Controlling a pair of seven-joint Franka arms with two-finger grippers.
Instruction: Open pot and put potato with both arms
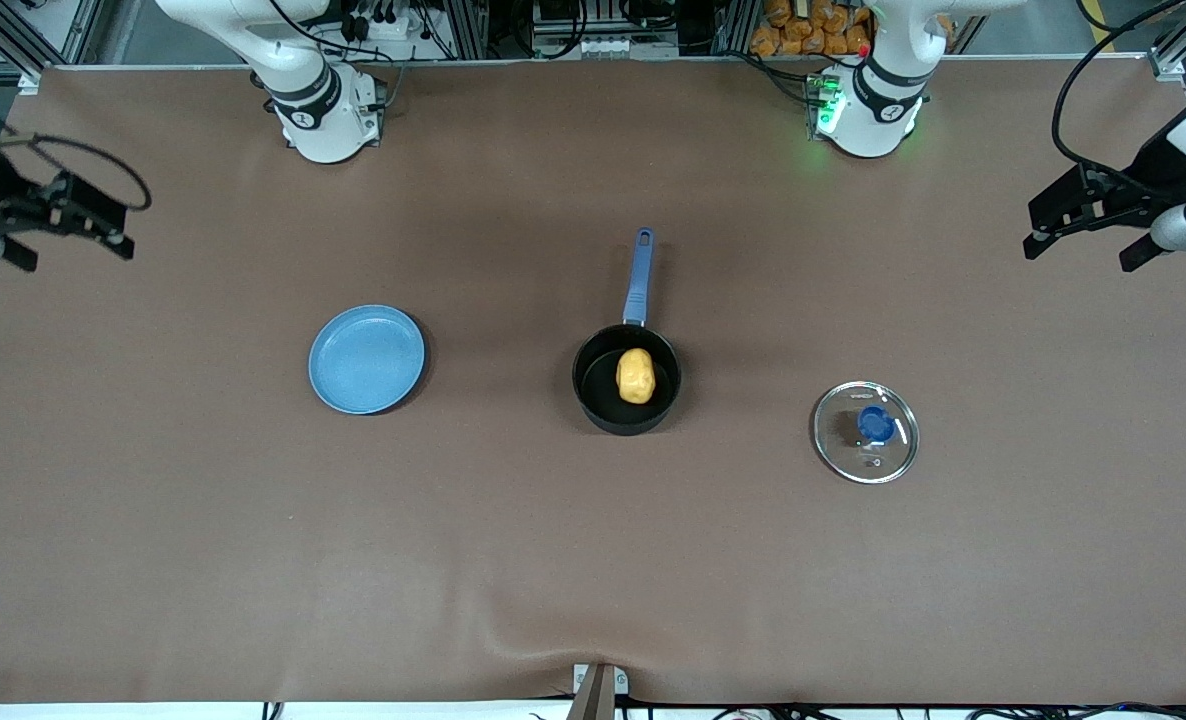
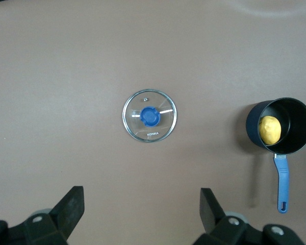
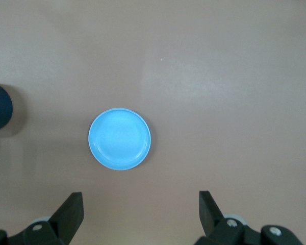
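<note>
Brown matting covers the long table (image 1: 253, 560). From the front, the small black saucepan with a blue handle (image 1: 626, 378) sits mid-table, the lumpy yellow potato (image 1: 635, 376) inside it. Its round glass lid with a blue knob (image 1: 865, 431) lies flat toward the left arm's end, a flat light-blue plate (image 1: 366, 359) toward the right arm's. Both arms hang raised at the table ends.

Left wrist view: the left gripper (image 2: 140, 214), fingers spread and empty, hovers above the lid (image 2: 150, 116); the pot (image 2: 285, 126) is well apart.

Right wrist view: the right gripper (image 3: 140, 214), equally spread, hangs above the plate (image 3: 120, 138).
</note>
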